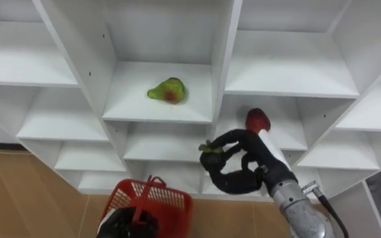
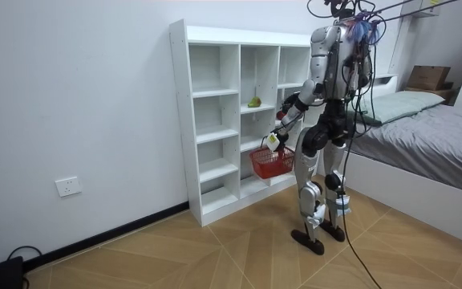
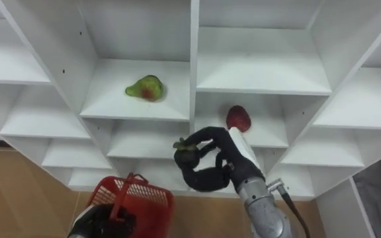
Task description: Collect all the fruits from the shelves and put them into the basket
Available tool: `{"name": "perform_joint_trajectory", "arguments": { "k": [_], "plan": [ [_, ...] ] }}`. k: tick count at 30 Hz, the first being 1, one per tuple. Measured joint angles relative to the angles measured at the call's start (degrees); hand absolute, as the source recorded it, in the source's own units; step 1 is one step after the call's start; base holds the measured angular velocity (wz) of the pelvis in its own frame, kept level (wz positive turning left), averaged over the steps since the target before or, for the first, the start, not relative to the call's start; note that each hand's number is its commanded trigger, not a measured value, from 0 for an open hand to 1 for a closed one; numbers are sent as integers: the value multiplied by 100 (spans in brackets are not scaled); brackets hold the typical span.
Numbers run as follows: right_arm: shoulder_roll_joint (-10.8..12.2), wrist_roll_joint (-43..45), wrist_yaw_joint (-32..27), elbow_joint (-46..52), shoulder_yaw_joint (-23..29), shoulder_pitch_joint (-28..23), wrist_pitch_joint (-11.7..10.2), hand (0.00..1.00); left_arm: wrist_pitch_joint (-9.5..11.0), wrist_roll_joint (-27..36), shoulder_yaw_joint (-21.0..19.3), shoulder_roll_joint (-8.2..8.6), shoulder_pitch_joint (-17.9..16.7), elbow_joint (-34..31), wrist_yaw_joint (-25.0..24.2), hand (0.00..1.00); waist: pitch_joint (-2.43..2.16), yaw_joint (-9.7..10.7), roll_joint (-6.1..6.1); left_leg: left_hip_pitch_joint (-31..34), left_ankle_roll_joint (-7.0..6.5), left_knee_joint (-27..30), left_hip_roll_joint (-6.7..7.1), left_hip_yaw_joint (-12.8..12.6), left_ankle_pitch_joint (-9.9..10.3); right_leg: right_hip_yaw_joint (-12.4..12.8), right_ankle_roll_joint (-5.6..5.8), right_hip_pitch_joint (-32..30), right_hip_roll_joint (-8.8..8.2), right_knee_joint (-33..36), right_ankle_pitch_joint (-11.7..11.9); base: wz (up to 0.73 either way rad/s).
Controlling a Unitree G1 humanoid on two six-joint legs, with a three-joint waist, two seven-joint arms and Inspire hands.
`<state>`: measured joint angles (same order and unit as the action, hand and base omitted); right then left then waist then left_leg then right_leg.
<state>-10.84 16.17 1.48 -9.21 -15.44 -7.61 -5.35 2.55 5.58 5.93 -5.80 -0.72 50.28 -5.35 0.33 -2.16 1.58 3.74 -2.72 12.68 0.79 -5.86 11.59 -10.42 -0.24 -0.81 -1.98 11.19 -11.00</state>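
White closet [image 1: 223, 59] w/ open cubbies, stands on wood floor [image 2: 215, 249] against the wall. Centre column, mid shelf: green pear [image 1: 167, 90] w/ red patch, lying on its side. Right column, one level lower: red fruit [image 1: 257, 120] on the shelf board.

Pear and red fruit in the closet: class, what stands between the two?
A white upright partition stands between the pear and the red fruit, which lies in the next compartment to the right, one shelf lower. Both eye views show it.
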Motion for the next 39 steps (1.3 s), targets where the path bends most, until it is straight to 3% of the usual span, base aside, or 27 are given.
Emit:
{"name": "perform_joint_trajectory", "arguments": {
  "k": [7, 17, 33, 39],
  "plan": [
    [32, 26, -18, -923, -185, 327, -6, 100, 85, 170, 225, -10, 294, -102, -126, 100, 24, -8, -40, 197, -8, 36, 1, 17, -6, -79, -1, -195, -14, 52, 1, 2],
    [10, 28, 51, -1318, -593, 450, -6, 100, 169, 171, 463, -41, 315, -343, -319, 100, 33, -69, -53, 404, -6, 87, -4, 71, -7, -125, -9, -362, -14, 53, 6, 2],
    [-20, 294, 124, -1739, -737, 500, -7, 100, 235, 100, 618, -11, 339, -429, -782, 100, 52, -281, -84, 484, 0, 99, -3, 134, -11, -220, -9, -408, -47, 53, 6, 1],
    [-17, 305, 120, -2123, -923, 722, -9, 100, 240, 2, 934, -63, 337, -442, -908, 100, 53, -271, -85, 496, 0, 106, 7, 157, -13, -251, -9, -398, -47, 52, 6, 1]
  ]
}}
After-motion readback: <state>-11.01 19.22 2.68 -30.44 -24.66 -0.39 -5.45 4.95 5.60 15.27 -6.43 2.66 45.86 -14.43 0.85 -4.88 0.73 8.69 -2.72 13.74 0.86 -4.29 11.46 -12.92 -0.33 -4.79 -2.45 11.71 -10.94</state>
